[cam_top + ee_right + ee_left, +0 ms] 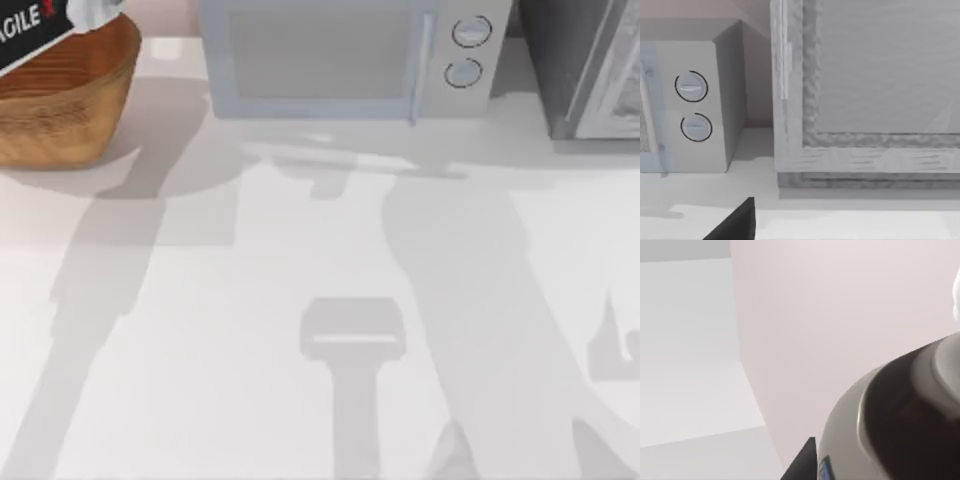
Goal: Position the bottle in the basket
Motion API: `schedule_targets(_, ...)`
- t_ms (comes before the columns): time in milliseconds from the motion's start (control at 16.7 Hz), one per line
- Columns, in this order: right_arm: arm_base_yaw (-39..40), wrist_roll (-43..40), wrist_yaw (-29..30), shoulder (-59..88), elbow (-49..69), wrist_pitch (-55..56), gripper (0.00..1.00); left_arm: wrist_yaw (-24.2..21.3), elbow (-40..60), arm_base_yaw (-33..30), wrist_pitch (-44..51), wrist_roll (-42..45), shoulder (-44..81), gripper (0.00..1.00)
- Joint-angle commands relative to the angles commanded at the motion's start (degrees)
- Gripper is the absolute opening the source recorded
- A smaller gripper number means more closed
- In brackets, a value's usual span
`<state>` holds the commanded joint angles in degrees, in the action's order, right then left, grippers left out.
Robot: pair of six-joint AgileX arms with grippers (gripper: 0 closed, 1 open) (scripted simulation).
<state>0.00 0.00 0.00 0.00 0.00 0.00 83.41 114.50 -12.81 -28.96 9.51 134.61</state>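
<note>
Sitting at the table's (300, 330) far left corner, left of the microwave (345, 60): the basket (65, 105). Left arm (35, 25) above the basket's rim; its claw state, cannot tell. Bottle (900, 420) looms close in the left wrist view, pale body, dark label. Right of the microwave, a grey cabinet (590, 65).

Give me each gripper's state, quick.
Left gripper: over the basket at the table's far left; its wrist view has the bottle right up against it; grip cannot be told.
Right gripper: cannot be told.
</note>
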Motion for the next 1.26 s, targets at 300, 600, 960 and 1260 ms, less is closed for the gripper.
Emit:
schedule_targets(300, 0.0, 0.0, 0.0, 0.0, 0.0, 0.0, 1.0, 0.0, 0.0, 0.0, 0.0, 0.0, 0.0, 0.23)
schedule_targets(600, 0.0, 0.0, 0.0, 0.0, 0.0, 0.0, 1.0, 0.0, 0.0, 0.0, 0.0, 0.0, 0.0, 0.6)
schedule_targets(960, 0.0, 0.0, 0.0, 0.0, 0.0, 0.0, 1.0, 0.0, 0.0, 0.0, 0.0, 0.0, 0.0, 1.0)
schedule_targets(1260, 0.0, 0.0, 0.0, 0.0, 0.0, 0.0, 1.0, 0.0, 0.0, 0.0, 0.0, 0.0, 0.0, 1.0)
